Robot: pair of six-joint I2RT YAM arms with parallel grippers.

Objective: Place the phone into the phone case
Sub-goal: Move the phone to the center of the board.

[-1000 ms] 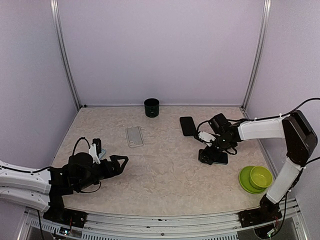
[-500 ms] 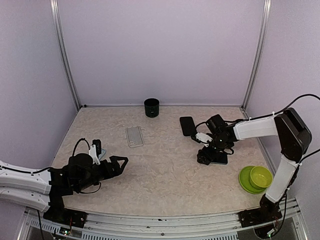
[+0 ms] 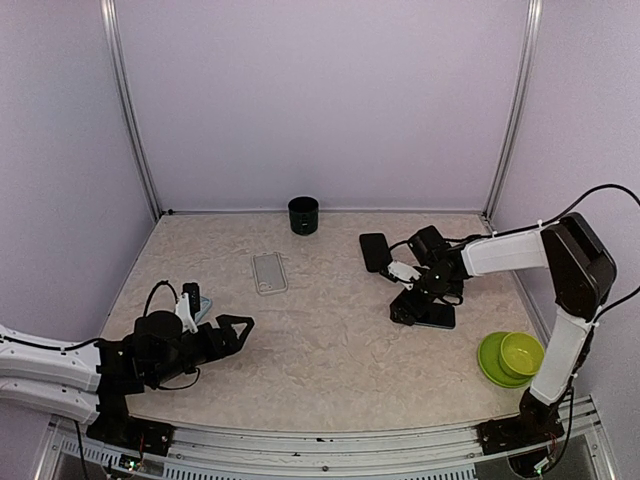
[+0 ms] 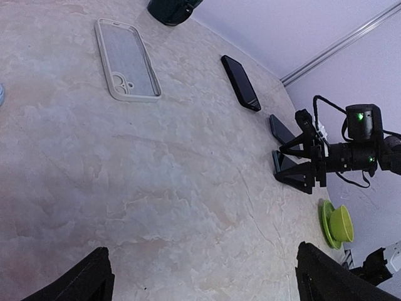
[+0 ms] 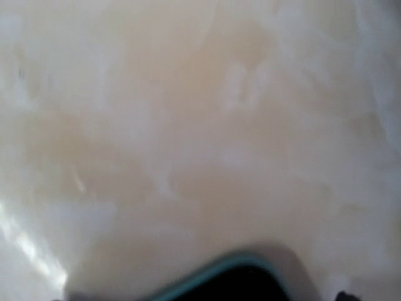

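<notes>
Phone (image 3: 438,317), a flat black slab, lies by spread right fingers (image 3: 400,312); left fingers (image 4: 81,282) apart

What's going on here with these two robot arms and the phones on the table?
The right gripper is down low at a dark phone lying flat on the right side of the table, its jaws open; the phone is not lifted yet. A second dark phone lies further back. The clear phone case lies empty, left of centre. The left gripper hovers open near its own base, holding nothing.
</notes>
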